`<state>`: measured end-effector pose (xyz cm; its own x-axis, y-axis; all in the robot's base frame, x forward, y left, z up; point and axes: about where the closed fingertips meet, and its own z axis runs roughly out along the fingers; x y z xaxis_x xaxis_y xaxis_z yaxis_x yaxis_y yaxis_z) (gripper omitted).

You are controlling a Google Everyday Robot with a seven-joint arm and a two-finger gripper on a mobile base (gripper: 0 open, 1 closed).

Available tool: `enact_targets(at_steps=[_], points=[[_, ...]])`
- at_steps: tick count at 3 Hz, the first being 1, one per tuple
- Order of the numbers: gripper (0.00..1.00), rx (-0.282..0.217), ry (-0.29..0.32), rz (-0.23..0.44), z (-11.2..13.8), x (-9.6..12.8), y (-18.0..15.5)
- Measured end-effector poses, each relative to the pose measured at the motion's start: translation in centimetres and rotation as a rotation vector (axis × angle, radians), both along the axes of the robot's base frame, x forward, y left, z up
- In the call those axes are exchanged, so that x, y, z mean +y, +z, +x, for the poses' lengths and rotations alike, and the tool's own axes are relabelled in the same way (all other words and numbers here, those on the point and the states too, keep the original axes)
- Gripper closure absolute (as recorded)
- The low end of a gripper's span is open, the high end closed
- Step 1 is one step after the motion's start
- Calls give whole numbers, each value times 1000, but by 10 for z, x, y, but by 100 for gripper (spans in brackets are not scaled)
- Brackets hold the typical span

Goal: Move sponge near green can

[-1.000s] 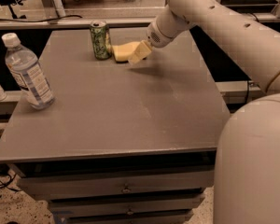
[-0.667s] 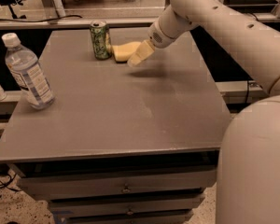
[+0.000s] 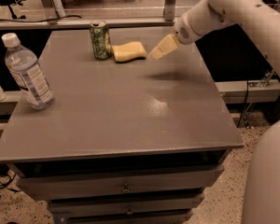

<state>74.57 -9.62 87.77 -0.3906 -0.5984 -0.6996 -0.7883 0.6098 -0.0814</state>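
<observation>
Far left on the counter stands a clear plastic water bottle with a white cap, well apart from everything that matters to me; further right, near the back edge, the green can stands upright; just beside it on its right lies the sponge, flat on the counter, its near end so close to the can that I cannot tell whether the two touch; right of the sponge, my fingers hang above the counter, pointing down and left toward it, apart from it and holding nothing; whether they are parted or closed I cannot tell; behind them my white arm runs up and off to the right.

As I judge it, the sponge already sits where the task wants it, so the step in hand is the retreat; the next move calls for drawing up and to the right, away from the sponge, without brushing it or nudging the can over.
</observation>
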Motion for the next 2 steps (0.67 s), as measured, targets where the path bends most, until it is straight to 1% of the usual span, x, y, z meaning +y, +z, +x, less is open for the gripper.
enact_targets(at_steps=[1, 2], points=[[0, -43, 34, 71, -13, -39, 29], [0, -62, 87, 104, -33, -58, 54]])
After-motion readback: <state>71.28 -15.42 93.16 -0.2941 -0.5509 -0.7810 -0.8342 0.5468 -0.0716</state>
